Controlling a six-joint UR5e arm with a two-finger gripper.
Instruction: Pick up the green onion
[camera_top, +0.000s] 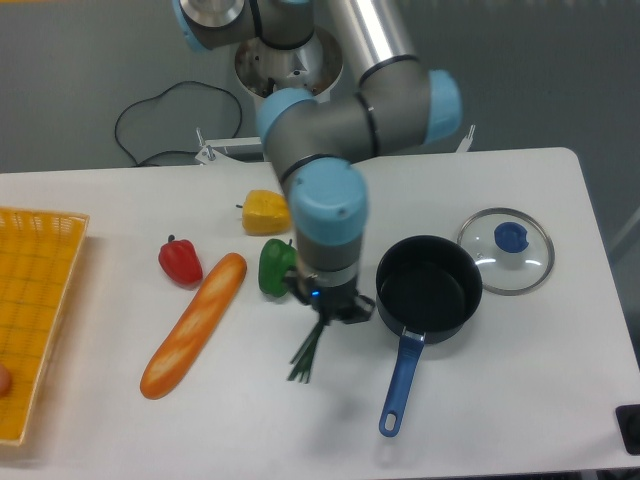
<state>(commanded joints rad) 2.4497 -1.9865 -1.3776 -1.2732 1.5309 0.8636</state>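
Observation:
The green onion (308, 352) is a thin bunch of dark green stalks hanging down and to the left from my gripper (326, 311). Only its lower part shows; the upper end is hidden under the gripper body. The gripper points down at the table's middle, between the green bell pepper (277, 266) and the black pot (428, 288), and is shut on the onion's upper part. The stalk tips hang well above the table surface.
A baguette (192, 325), a red pepper (180, 260) and a yellow pepper (266, 211) lie to the left. A yellow basket (35, 300) stands at the left edge. The pot's blue handle (401, 383) points toward the front. A glass lid (505, 249) lies at the right.

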